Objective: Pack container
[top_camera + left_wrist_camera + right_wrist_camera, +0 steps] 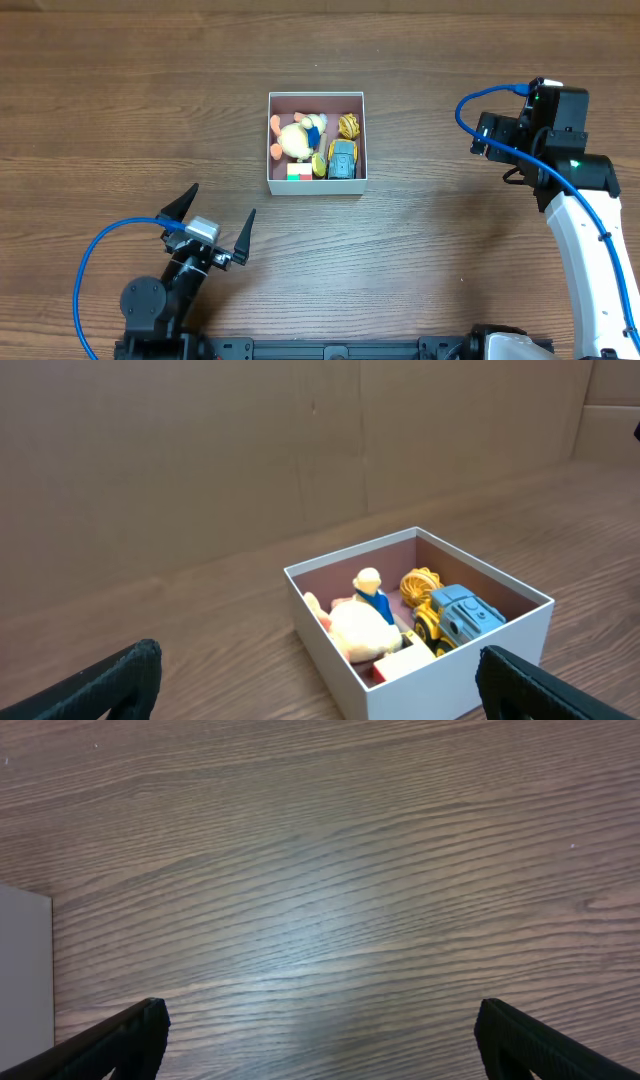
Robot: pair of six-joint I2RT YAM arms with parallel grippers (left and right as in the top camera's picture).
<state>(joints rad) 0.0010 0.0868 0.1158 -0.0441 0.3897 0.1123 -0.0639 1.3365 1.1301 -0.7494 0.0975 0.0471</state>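
The container (316, 187), a square white-walled box with a pink inside, stands at the middle of the table. It holds a yellow plush duck (297, 140), a blue and yellow toy car (343, 160), an orange toy (348, 125) and a red, white and green block (299, 172). My left gripper (224, 198) is open and empty, raised above the table to the container's front left. In the left wrist view the container (455, 680) sits ahead between the open jaws (320, 690). My right gripper (495, 140) is open and empty, to the right of the container; its view (322, 1040) shows bare wood.
The wooden table (120, 90) runs all round the container. A grey-white container wall (22, 980) shows at the left edge of the right wrist view. A brown cardboard backdrop (200, 450) stands behind the table in the left wrist view.
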